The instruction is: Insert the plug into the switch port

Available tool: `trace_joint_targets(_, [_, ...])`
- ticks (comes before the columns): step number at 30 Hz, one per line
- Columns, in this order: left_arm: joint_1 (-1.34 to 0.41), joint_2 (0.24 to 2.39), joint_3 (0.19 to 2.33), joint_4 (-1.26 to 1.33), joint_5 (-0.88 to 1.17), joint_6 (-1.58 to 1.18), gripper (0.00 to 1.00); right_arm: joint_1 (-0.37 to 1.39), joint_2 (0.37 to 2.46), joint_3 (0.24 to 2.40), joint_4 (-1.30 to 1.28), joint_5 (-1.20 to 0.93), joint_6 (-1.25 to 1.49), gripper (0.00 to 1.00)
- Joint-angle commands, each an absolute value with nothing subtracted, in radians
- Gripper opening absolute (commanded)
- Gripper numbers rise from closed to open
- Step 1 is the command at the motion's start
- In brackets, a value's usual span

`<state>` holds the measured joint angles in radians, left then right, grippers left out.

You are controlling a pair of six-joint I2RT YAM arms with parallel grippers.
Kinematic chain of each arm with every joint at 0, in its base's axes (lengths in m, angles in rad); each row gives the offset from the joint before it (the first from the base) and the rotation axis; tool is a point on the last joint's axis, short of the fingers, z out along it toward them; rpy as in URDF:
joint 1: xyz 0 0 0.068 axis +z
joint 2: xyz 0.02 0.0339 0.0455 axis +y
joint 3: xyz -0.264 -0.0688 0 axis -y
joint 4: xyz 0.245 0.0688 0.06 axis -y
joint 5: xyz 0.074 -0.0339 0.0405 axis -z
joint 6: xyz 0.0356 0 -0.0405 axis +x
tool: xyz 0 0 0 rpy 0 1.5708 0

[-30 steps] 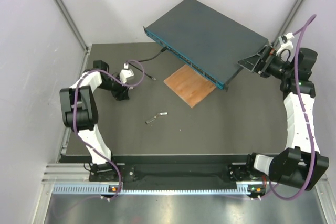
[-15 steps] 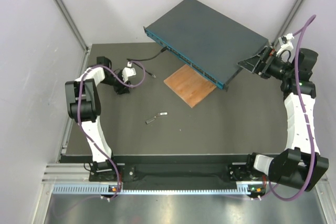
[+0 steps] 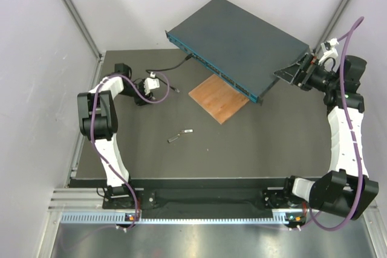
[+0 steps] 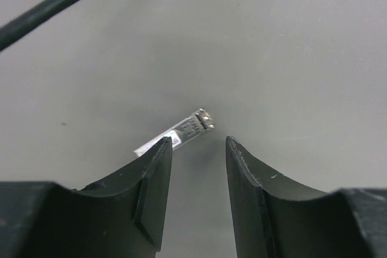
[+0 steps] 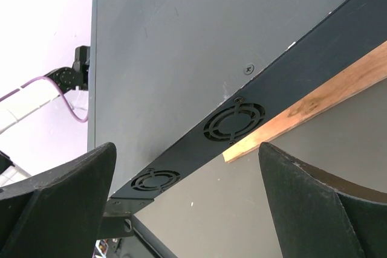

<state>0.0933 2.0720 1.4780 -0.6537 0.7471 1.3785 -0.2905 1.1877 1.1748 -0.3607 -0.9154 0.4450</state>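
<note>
A small loose piece, not the plug, lies on the dark mat just ahead of my left gripper's (image 4: 196, 139) left fingertip, and its rear shows left of that finger. The jaws stand apart with nothing between them. From above, the plug (image 3: 176, 90) tips a thin black cable (image 3: 172, 66) that loops back to the switch (image 3: 239, 43). My left gripper (image 3: 156, 84) sits just left of it. The switch port is one of those along the teal front face (image 3: 208, 67). My right gripper (image 3: 296, 72) is wide open at the switch's right end, whose vented side (image 5: 233, 122) shows ahead of it.
A brown wooden board (image 3: 219, 98) lies partly under the switch's front right corner. A small loose grey piece (image 3: 180, 135) rests mid-mat. Grey walls close in on the left, back and right. The black cable (image 4: 54, 1) crosses the far left of the left wrist view.
My left arm has folded in and its gripper has shifted right and toward the back, closer to the plug, with its jaws narrowing. The right arm has not moved.
</note>
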Motion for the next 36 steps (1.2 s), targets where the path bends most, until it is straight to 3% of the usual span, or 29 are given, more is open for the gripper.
trace_joint_targets(1, [0.086,2.055,1.529,-0.632,0.810,1.446,0.46,-0.304,1.195,1.227,-0.336,-0.937,0.428,1.00])
trace_joint_targets(10, [0.055,2.124,1.592,-0.721,0.790,1.578,0.49,-0.302,1.204,1.226,-0.348,-0.937,0.422,1.00])
trace_joint_targets(15, [0.055,2.195,1.695,-0.893,0.733,1.658,0.48,-0.305,1.212,1.232,-0.348,-0.937,0.423,1.00])
trace_joint_targets(23, [0.063,2.227,1.736,-1.015,0.650,1.687,0.41,-0.307,1.220,1.236,-0.347,-0.945,0.423,1.00])
trace_joint_targets(31, [0.109,2.174,1.709,-1.103,0.629,1.689,0.37,-0.314,1.212,1.235,-0.350,-0.956,0.411,1.00])
trace_joint_targets(36, [0.143,2.114,1.678,-1.187,0.659,1.706,0.41,-0.316,1.210,1.227,-0.348,-0.960,0.411,1.00])
